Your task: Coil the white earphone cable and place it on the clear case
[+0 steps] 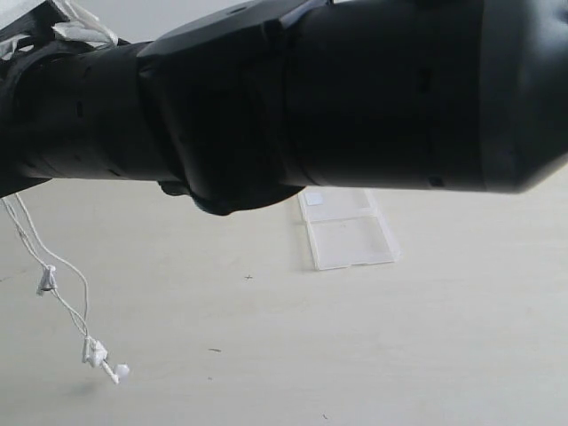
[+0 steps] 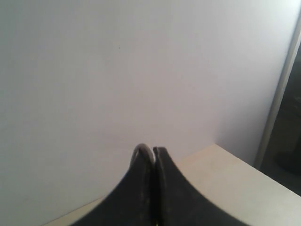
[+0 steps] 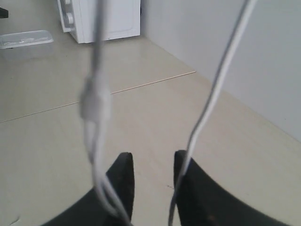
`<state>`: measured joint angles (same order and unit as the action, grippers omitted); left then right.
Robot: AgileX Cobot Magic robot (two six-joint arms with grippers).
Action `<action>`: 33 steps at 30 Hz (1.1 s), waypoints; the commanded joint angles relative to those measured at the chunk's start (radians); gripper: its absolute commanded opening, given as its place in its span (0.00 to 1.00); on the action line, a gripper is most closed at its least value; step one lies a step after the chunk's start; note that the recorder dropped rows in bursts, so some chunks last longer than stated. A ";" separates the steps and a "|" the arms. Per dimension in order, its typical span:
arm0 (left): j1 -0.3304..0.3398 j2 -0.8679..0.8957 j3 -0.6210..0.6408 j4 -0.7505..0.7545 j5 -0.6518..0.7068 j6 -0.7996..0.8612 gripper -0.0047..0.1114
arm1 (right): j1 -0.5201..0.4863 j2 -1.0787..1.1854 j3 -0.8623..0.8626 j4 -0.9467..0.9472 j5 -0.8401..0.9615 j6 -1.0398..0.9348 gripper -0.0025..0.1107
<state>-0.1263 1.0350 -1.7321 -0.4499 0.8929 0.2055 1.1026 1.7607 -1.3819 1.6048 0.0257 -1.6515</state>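
Black arm (image 1: 355,98) up close; cable (image 1: 44,280) lifted, no coil yet.

My left gripper (image 2: 153,153) is pinched tight on a bend of the cable, with bare wall behind it. My right gripper (image 3: 153,160) has its jaws apart and grips nothing; two strands hang in front of it, one carrying the remote (image 3: 94,103). In the exterior view the cable hangs loose at the left, with both earbuds (image 1: 102,359) dangling low over the table (image 1: 266,355); whether they touch it I cannot tell. The case (image 1: 348,232) lies opened flat on the table, well apart from the cable, with nothing on it. I judge the task barely begun: the pick-up is done, but no loops are formed, so the coiling and the placing are both left.
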 commanded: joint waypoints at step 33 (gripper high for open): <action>-0.001 -0.004 -0.063 0.211 0.066 0.000 0.04 | 0.002 0.000 -0.009 0.012 0.007 0.004 0.14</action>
<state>-0.1263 1.0350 -1.7911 -0.2574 0.9611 0.2094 1.1026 1.7607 -1.3819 1.6173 0.0282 -1.6477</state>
